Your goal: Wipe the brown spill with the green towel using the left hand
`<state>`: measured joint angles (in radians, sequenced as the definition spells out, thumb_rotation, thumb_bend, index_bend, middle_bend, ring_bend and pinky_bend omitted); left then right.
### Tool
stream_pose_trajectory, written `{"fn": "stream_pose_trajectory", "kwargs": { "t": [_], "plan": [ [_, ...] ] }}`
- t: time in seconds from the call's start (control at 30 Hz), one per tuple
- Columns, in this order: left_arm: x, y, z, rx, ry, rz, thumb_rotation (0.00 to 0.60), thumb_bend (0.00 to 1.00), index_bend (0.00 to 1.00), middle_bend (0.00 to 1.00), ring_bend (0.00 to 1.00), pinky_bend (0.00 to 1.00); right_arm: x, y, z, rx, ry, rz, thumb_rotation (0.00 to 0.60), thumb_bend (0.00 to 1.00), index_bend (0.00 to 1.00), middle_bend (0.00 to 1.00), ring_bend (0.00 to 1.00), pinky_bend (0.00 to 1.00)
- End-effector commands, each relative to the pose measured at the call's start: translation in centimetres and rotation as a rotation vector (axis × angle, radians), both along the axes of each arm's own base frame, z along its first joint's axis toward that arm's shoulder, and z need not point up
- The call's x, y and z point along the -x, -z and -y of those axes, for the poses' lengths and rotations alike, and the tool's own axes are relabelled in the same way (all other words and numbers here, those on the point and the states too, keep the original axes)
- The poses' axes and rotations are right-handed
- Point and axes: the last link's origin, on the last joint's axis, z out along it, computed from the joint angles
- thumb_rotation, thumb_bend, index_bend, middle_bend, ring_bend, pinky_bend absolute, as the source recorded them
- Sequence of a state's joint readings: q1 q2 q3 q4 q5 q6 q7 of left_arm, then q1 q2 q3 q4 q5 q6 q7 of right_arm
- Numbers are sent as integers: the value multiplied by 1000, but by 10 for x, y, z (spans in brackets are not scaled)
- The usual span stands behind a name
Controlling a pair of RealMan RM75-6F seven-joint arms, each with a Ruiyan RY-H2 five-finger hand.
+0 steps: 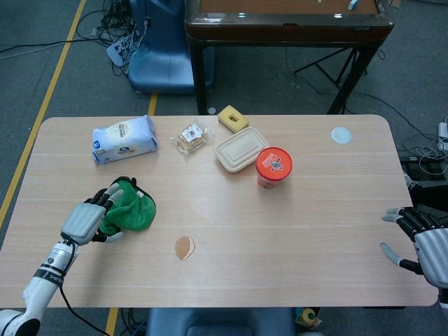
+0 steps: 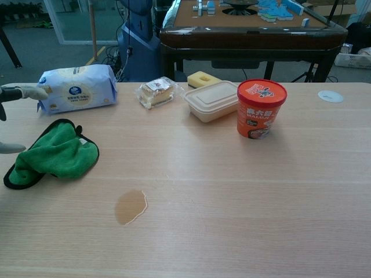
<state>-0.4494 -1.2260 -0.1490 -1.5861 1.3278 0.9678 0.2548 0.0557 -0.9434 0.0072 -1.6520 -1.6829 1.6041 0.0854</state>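
Far side of my table (image 1: 315, 210): white-blue soft pack (image 1: 124, 138) at left, wrapped pastry (image 1: 191, 136) beside it. Yellow sponge block (image 1: 233, 117) just behind beige lidded food box (image 1: 241, 148). Red instant-noodle cup (image 1: 274, 166) upright, touching box's right corner. Small white disc (image 1: 341, 135) far right, well apart.

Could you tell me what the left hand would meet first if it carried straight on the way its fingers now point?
The green towel. In the head view the left hand hangs over the towel's near-left edge, fingers aimed across it; whether they already touch it is unclear.
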Motion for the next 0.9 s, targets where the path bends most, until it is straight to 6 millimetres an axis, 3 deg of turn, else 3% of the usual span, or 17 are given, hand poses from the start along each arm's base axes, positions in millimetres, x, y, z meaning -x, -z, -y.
{"fn": "stream_pose_trajectory", "kwargs": {
  "t": [0.03,0.4,0.9],
  "plan": [
    [-2,18,-23,23,9,-84,600,149,10,2,25,259,1,0,0,-1,4,0,600,329,342,322,250,317],
    [10,47,-56,51,-54,-193,600,135,0,0,0,60,6,2,-2,-6,21,6,600,329,342,322,250,317],
    [23,68,-73,71,-110,-267,600,135,11,0,0,106,11,3,-3,-5,41,10,600,330,343,322,250,317]
  ]
}}
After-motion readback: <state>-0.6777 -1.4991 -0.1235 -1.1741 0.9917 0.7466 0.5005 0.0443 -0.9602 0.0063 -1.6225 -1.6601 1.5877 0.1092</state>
